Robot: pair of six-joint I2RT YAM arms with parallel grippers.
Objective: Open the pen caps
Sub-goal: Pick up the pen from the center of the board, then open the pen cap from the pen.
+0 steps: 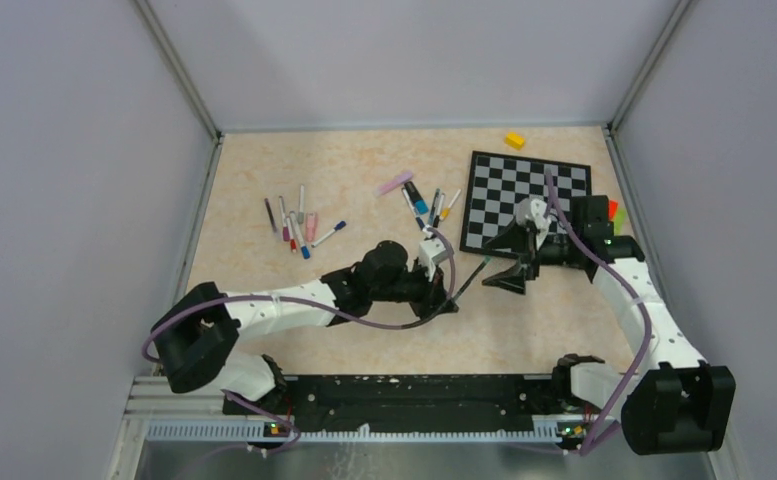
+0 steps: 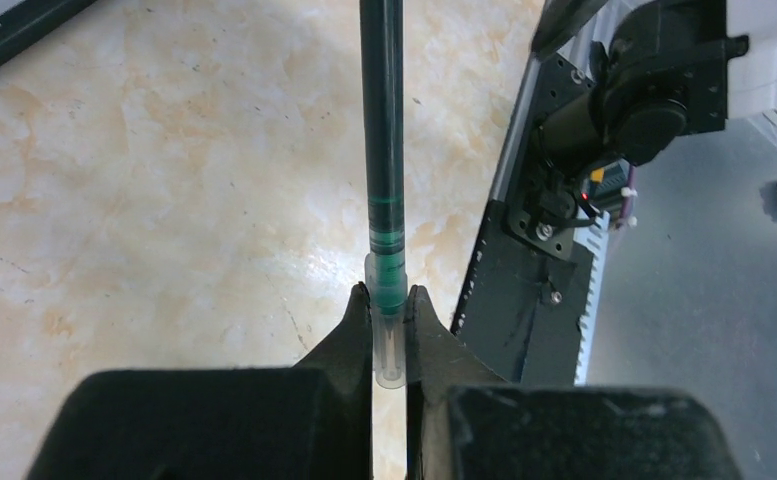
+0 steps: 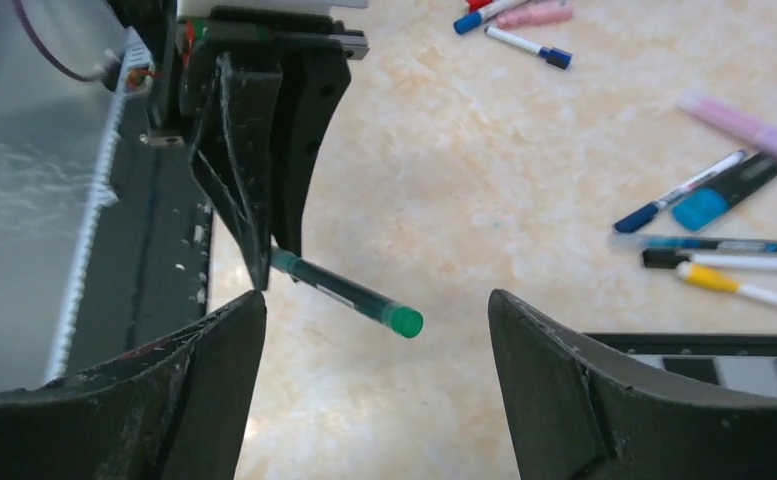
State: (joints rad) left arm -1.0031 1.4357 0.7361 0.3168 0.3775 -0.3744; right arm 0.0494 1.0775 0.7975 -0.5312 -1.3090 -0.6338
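My left gripper [image 2: 389,295] is shut on a clear pen cap [image 2: 389,345] fitted over the end of a dark green pen [image 2: 382,120]. The pen sticks straight out past the fingers, above the table. In the right wrist view the same pen [image 3: 339,290] ends in a green plug, and it lies between the wide-apart fingers of my open right gripper [image 3: 374,300], touching neither. From above, the left gripper [image 1: 448,297] and right gripper [image 1: 501,266] face each other across the pen [image 1: 470,278].
Capped pens lie in a left cluster [image 1: 299,225] and a middle cluster [image 1: 426,205], beside a pink highlighter [image 1: 396,183]. A checkerboard [image 1: 529,195] lies at the back right, with a yellow block [image 1: 514,140] behind it and red and green blocks [image 1: 614,215] at its right edge.
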